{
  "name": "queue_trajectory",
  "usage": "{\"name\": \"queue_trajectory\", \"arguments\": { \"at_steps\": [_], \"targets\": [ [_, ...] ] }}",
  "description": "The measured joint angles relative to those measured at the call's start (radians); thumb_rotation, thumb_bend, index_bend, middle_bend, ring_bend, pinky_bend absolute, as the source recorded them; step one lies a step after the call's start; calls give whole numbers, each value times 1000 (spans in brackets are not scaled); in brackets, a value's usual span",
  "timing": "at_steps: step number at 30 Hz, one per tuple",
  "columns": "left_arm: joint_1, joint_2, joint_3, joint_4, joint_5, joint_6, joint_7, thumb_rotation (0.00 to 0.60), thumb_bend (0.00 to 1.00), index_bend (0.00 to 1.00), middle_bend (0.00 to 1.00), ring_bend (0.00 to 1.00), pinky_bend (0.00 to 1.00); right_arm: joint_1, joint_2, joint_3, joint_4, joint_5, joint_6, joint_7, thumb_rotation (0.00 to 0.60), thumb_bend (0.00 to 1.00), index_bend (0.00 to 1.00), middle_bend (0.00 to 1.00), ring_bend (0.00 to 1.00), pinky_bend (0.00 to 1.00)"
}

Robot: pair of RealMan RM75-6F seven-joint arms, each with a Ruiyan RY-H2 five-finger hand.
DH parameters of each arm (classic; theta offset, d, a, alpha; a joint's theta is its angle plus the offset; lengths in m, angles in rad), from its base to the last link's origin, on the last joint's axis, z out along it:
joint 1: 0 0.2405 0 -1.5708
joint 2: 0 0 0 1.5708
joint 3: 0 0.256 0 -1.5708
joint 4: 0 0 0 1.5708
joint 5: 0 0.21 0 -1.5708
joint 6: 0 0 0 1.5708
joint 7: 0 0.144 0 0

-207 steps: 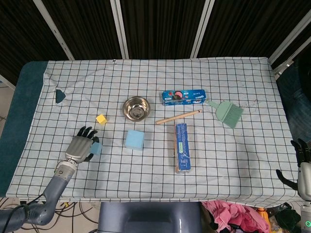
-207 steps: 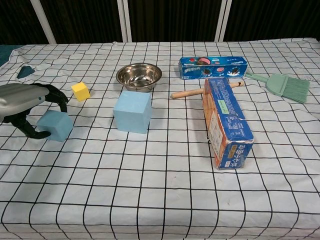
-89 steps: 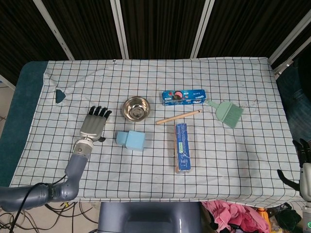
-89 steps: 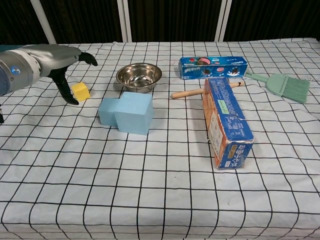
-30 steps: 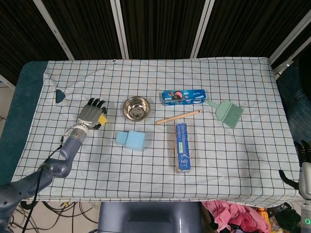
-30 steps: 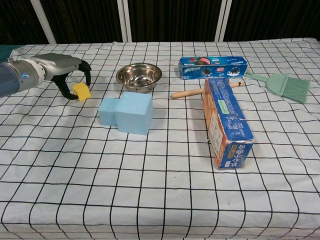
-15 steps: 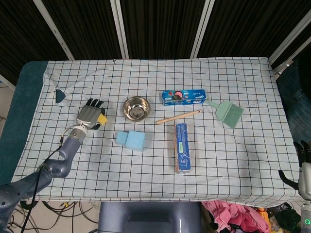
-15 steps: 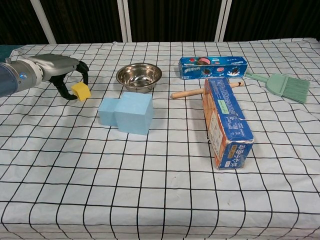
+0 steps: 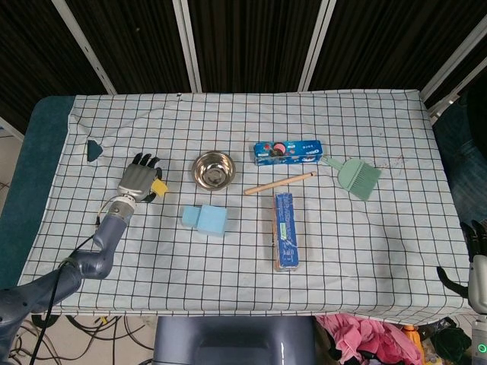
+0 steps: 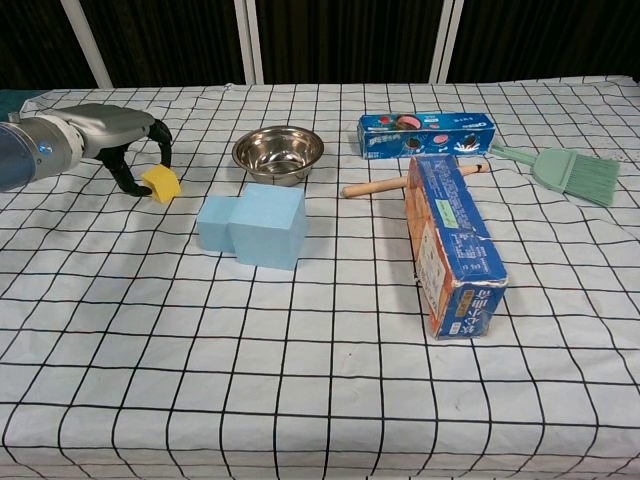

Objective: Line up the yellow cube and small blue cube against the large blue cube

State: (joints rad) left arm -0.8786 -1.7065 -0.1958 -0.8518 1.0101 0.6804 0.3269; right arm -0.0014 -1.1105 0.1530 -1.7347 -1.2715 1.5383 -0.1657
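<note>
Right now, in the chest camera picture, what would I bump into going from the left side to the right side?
left hand → yellow cube → small blue cube → large blue cube → long blue box → green brush

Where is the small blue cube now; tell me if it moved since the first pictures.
Yes. The small blue cube moved right, now against the large blue cube, nearer the steel bowl.
</note>
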Motion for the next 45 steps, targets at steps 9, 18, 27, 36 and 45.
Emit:
{"name": "queue_trajectory", "arguments": {
  "at_steps": [9,18,27,36,45],
  "targets": [
    [4,9,1,-12,-5,-2,4,600,281,421,134,0,0,-1,-2,2,-3,6,1,-4,600,177,103,48,200,119],
    [8,22,-4,-28,-29,0,20,600,346,453,161,0,0,0,-4,2,-3,8,-1,-7,600,177,102,48,201,119],
    [15,50,-9,-89,-43,14,26,600,363,471,165,0,0,-2,-1,4,-6,6,4,-1,600,177,103,48,201,119],
    [64,144,-18,-304,-42,104,9,600,363,465,161,0,0,-7,5,4,-9,2,11,9,600,177,103,48,201,119],
    [142,220,27,-546,-57,242,89,600,354,447,146,0,0,-11,9,2,-14,-5,16,15,600,178,102,48,201,119]
  ]
}}
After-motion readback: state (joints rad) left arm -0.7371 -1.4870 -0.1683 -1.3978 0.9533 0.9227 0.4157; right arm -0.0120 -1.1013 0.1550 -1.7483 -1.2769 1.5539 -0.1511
